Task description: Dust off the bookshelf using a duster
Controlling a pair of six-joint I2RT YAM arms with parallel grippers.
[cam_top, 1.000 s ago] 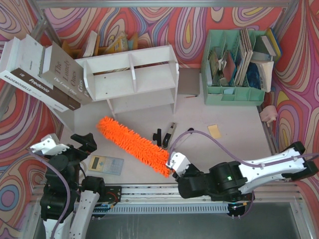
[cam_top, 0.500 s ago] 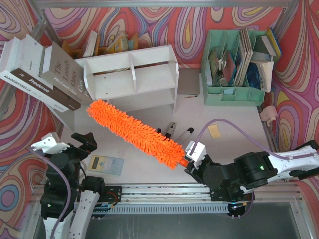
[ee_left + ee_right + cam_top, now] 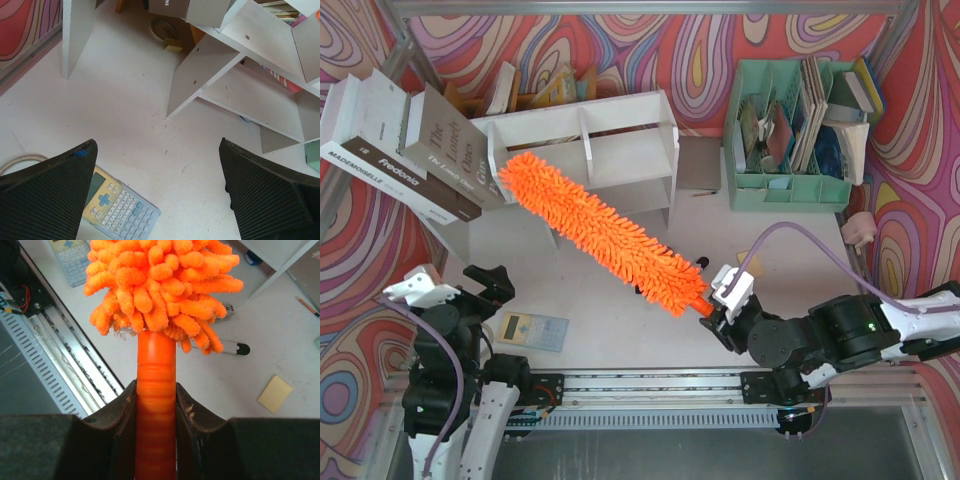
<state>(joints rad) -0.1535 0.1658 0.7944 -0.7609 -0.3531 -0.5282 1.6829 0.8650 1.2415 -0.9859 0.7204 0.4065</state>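
Right wrist shows right claw [image 3: 156,402] clamped on duster [image 3: 160,290] handle.

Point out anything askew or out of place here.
The bookshelf sits crooked, turned at an angle on the table. Two thick books lie tipped at its left end instead of standing in it. A calculator and a yellow sticky note lie loose in front.

Wide-apart jaws frame a calculator [image 3: 121,214], the white bookshelf [image 3: 200,70] standing beyond it.
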